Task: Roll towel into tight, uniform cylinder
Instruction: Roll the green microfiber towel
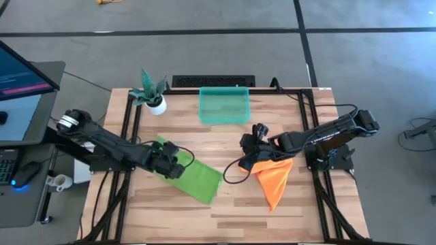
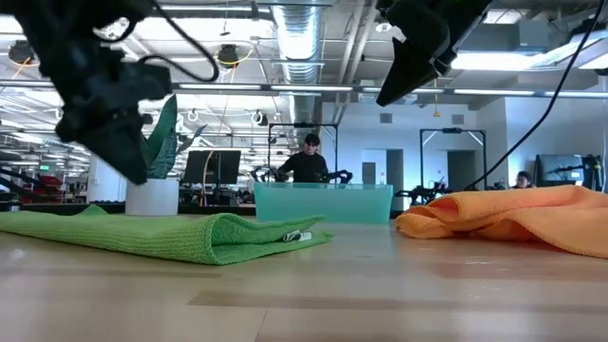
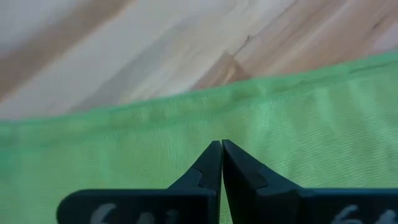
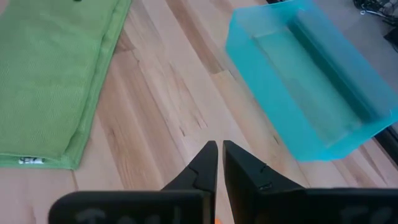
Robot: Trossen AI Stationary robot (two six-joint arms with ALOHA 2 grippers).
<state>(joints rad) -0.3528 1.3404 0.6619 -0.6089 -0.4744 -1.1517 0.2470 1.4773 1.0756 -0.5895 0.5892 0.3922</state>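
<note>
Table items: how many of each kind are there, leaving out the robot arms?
Towels: 2, the green towel and the orange towel
Bins: 1, the teal bin
Potted plants: 1, the plant
Total: 4

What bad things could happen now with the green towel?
The left gripper is shut over the green towel without clearly pinching any cloth, so it may slip off instead of rolling. The towel lies folded and slanted, so a roll could come out lopsided. The orange cloth is close and might get bumped.
</note>
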